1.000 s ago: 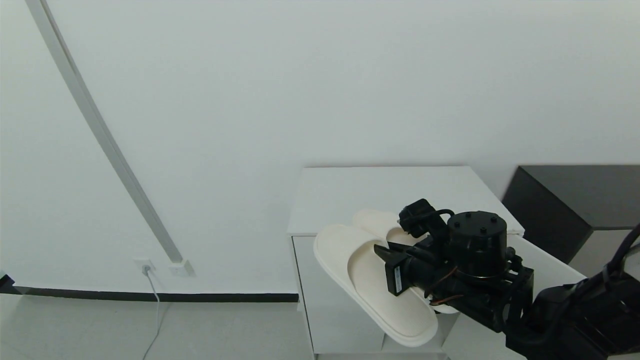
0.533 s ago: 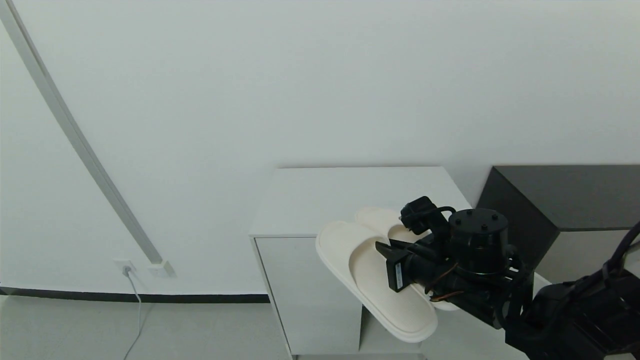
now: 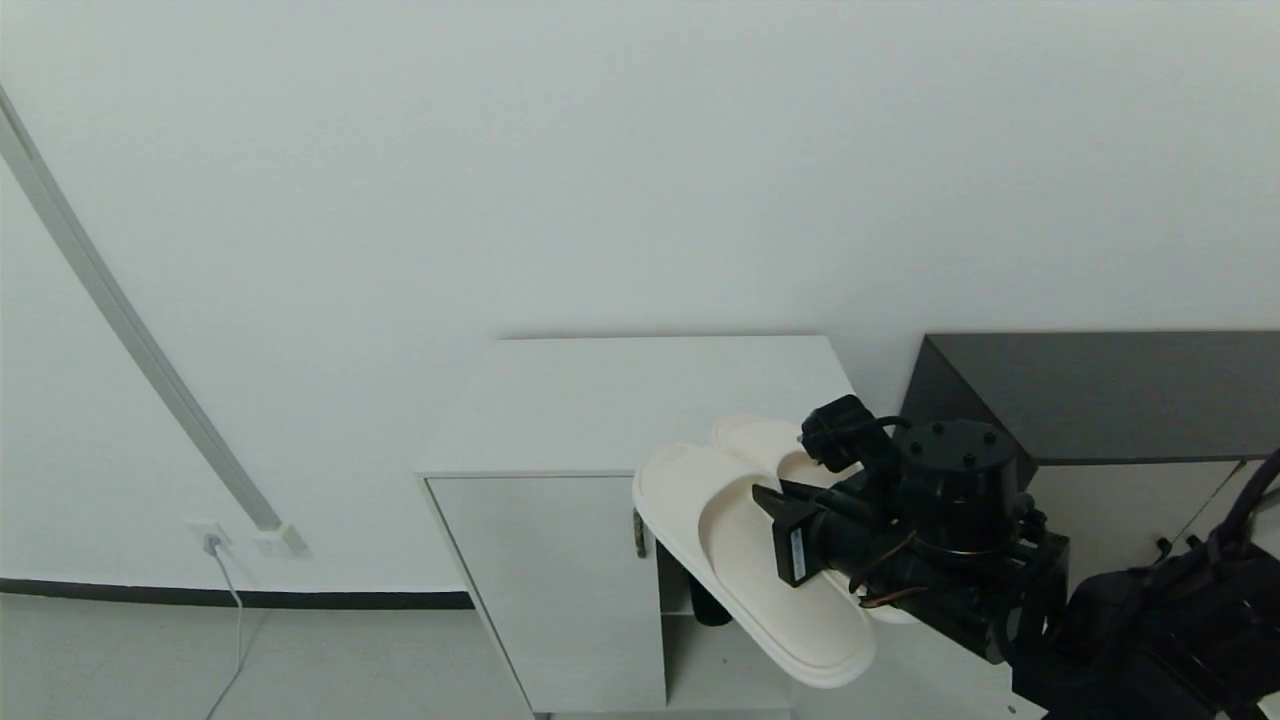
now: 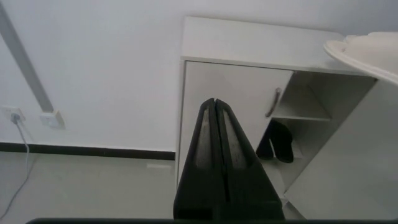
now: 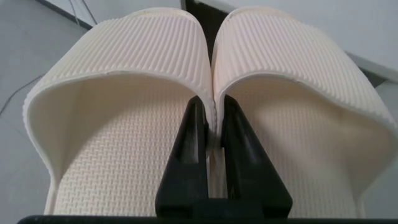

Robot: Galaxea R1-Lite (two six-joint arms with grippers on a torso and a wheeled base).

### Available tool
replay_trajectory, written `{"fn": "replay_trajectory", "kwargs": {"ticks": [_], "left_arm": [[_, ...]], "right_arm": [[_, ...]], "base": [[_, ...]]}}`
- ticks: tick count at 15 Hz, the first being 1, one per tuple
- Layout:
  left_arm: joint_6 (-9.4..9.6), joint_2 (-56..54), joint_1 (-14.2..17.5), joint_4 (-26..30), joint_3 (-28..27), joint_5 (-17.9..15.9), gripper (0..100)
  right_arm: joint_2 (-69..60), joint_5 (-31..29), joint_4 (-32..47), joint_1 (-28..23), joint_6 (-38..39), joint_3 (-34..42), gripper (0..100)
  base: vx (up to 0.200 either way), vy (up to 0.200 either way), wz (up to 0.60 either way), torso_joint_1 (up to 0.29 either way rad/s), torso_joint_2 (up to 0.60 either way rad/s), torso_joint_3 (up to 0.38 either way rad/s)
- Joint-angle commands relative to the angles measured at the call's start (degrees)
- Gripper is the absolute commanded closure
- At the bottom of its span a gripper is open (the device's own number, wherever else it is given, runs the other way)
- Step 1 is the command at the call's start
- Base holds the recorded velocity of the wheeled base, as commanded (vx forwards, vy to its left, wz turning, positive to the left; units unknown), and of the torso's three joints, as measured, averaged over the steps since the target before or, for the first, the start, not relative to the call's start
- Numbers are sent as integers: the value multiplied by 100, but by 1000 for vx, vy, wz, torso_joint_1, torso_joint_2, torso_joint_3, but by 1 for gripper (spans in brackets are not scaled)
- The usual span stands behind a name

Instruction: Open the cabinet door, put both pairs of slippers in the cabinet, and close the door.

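Farthest left, my left gripper (image 4: 215, 106) hangs low before the tall white cabinet (image 3: 620, 400), its fingers pressed together on nothing. The cabinet's left door (image 3: 545, 580) is closed, with a small metal handle (image 3: 637, 533) at its inner edge. Right of that, the shelves stand exposed, the right door (image 4: 367, 162) swung wide. A dark shape (image 4: 278, 142) sits in a lower compartment; I cannot tell whether it is the other pair.

In front of that opening, in the air, is the pair of cream ribbed foam slippers (image 3: 740, 560), side by side and tilted. My right gripper (image 5: 211, 109) is clenched on their two adjoining strap walls.

I judge the step to be delivery. I would level the pair, lead with the toes, and aim for a free shelf. The outer slipper must pass clear of the handle. Only thin foam is pinched, so I'd go slowly and let go only once the soles rest on the shelf.
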Motion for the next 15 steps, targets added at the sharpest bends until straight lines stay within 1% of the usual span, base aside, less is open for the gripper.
{"fn": "replay_trajectory", "kwargs": {"ticks": [1, 5, 9, 14, 15], "left_arm": [[-1, 8, 1, -1, 1, 4, 100], [-1, 8, 1, -1, 1, 13, 100], [-1, 8, 1, -1, 10, 13, 100], [16, 8, 1, -1, 10, 21, 100], [8, 8, 1, -1, 10, 21, 100]], "right_arm": [[7, 0, -8, 28, -1, 32, 100], [-2, 9, -17, 55, 26, 102, 100], [-160, -35, -44, 55, 17, 410, 100], [-98, -53, -123, 265, 17, 559, 100], [-98, -61, -175, 274, 17, 568, 100]], "base": [[0, 0, 0, 0, 0, 0], [0, 0, 0, 0, 0, 0], [0, 0, 0, 0, 0, 0], [0, 0, 0, 0, 0, 0], [0, 0, 0, -115, 266, 139]]}}
